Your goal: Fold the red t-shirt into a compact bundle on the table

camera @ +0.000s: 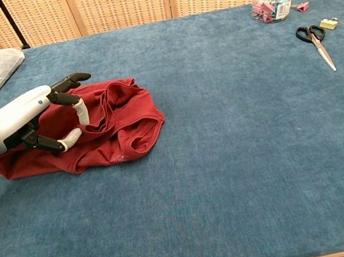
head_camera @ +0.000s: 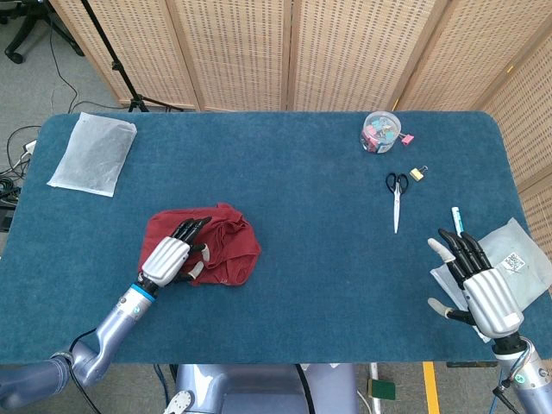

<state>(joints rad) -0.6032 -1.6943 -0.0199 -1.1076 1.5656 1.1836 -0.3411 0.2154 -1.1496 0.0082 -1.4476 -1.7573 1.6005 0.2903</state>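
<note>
1. The left hand [camera: 21, 122] lies over the near-left part of the red t-shirt [camera: 114, 122], its fingers [camera: 69, 82] loosely spread and slightly curled, holding nothing that shows; whether the fingertips touch the cloth I cannot tell.
2. The right hand [head_camera: 479, 285] hovers near the desk's right front corner, fingers [head_camera: 457, 246] wide apart and holding nothing, above a white plastic bag [head_camera: 517, 254].
3. Bare blue desk [head_camera: 319, 259] stretches between the hands; the shirt is well apart from every edge.
4. The shirt is a rumpled, rounded bundle on the left half, with folds and a hem showing.
5. Scissors [head_camera: 396, 197], a small yellow binder clip and a clip jar [head_camera: 380, 132] lie far right; a white pouch [head_camera: 93, 153] far left.
6. The chest view omits the right hand.
</note>
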